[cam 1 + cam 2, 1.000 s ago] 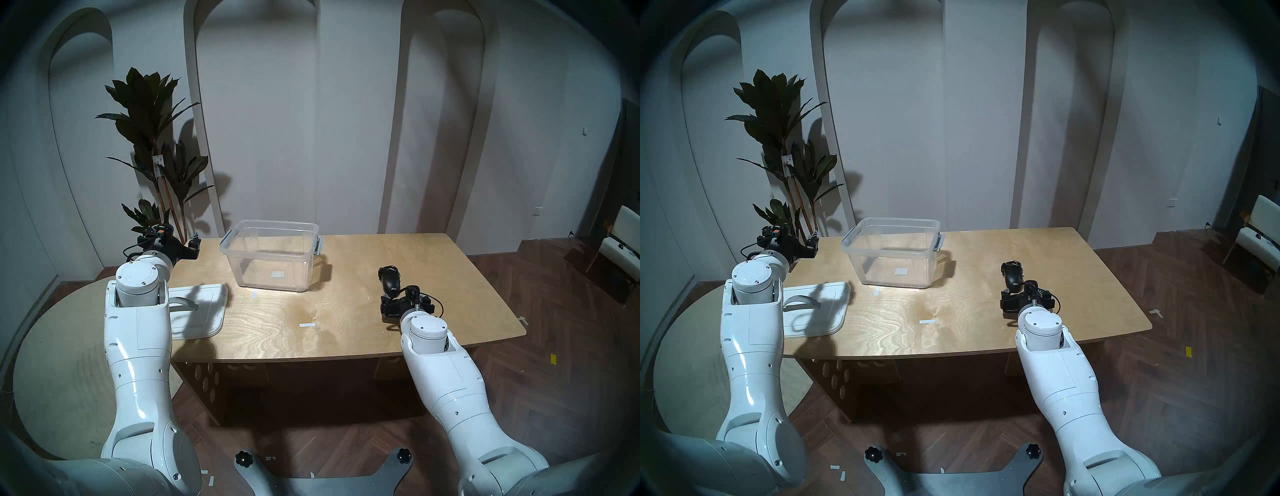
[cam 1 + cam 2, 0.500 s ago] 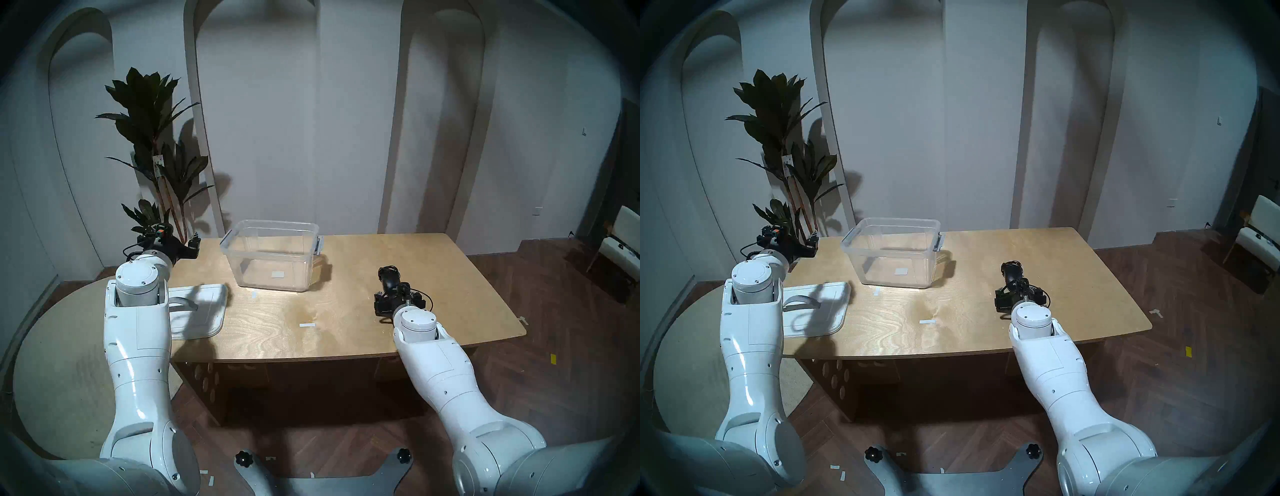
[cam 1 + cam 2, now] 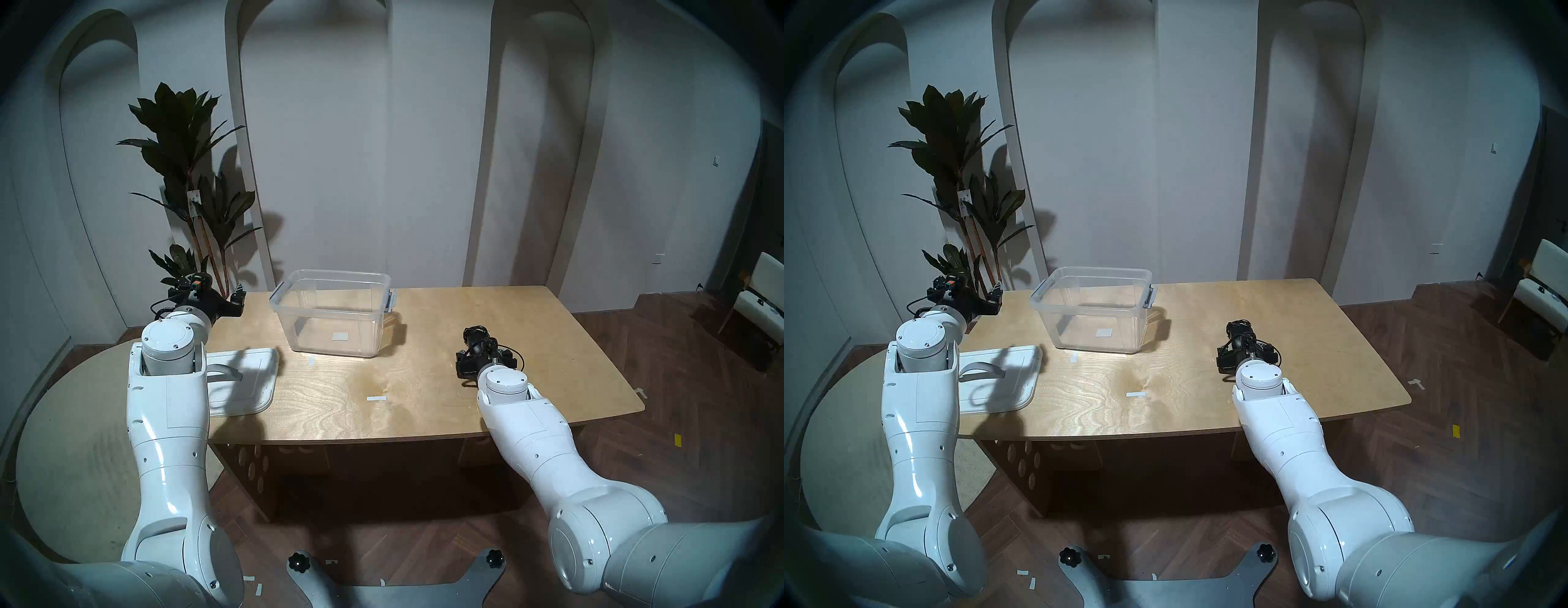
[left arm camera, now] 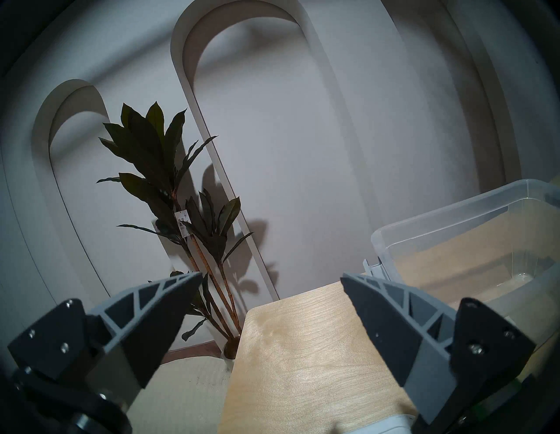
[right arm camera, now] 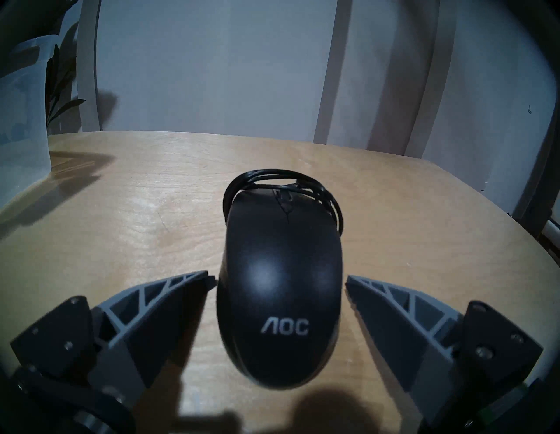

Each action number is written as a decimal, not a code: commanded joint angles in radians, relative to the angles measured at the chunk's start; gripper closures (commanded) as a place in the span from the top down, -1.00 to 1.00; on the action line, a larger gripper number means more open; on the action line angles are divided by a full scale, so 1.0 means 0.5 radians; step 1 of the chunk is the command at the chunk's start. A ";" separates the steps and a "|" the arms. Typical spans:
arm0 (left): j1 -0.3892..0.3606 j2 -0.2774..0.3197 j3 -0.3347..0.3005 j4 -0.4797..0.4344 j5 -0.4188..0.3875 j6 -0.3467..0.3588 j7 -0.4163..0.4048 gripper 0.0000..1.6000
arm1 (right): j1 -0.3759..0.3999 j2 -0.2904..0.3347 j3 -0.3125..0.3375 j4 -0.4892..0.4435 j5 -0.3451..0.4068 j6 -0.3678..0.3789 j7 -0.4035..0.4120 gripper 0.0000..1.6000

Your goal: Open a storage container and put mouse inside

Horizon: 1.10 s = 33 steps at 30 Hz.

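1. On our left, the left gripper (image 4: pixel 271 274) hangs with jaws spread and empty over the table's (image 3: pixel 424 407) far left corner, unmoved since a second ago.
2. Beneath that arm, the white lid (image 3: pixel 250 382) lies flat where it lay before.
3. Further right, the storage container (image 3: pixel 331 316) stands uncovered, unchanged.
4. On our right, the right gripper (image 5: pixel 277 280) has slid forward; a second ago it sat short of the mouse (image 5: pixel 280 291), and now its spread fingers (image 5: pixel 157 303) flank the mouse's sides, which rests on the table, not yet gripped.
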 commanded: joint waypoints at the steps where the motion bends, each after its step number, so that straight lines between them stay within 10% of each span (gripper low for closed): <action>1: -0.034 0.019 0.001 -0.037 0.001 -0.006 0.001 1.00 | 0.215 -0.043 0.001 0.126 -0.006 -0.073 -0.008 1.00; 3: -0.034 0.020 0.003 -0.037 -0.001 -0.006 0.002 1.00 | 0.263 -0.051 0.002 0.199 -0.005 -0.090 -0.014 1.00; 4: -0.033 0.021 0.004 -0.037 -0.002 -0.006 0.002 1.00 | 0.272 -0.052 0.002 0.217 -0.008 -0.094 -0.012 0.65; 5: -0.033 0.022 0.005 -0.037 -0.003 -0.005 0.003 1.00 | 0.299 -0.055 -0.001 0.257 -0.014 -0.099 -0.022 -0.23; 7: -0.032 0.024 0.007 -0.038 -0.006 -0.005 0.005 1.00 | 0.364 -0.063 -0.004 0.364 -0.017 -0.134 -0.031 -1.00; 15: -0.030 0.030 0.013 -0.038 -0.013 -0.003 0.010 1.00 | 0.399 -0.088 -0.045 0.449 -0.082 -0.372 -0.139 -1.00; 33: -0.024 0.040 0.026 -0.027 -0.036 -0.006 0.028 1.00 | 0.615 -0.157 0.000 0.017 0.000 -0.637 -0.083 -1.00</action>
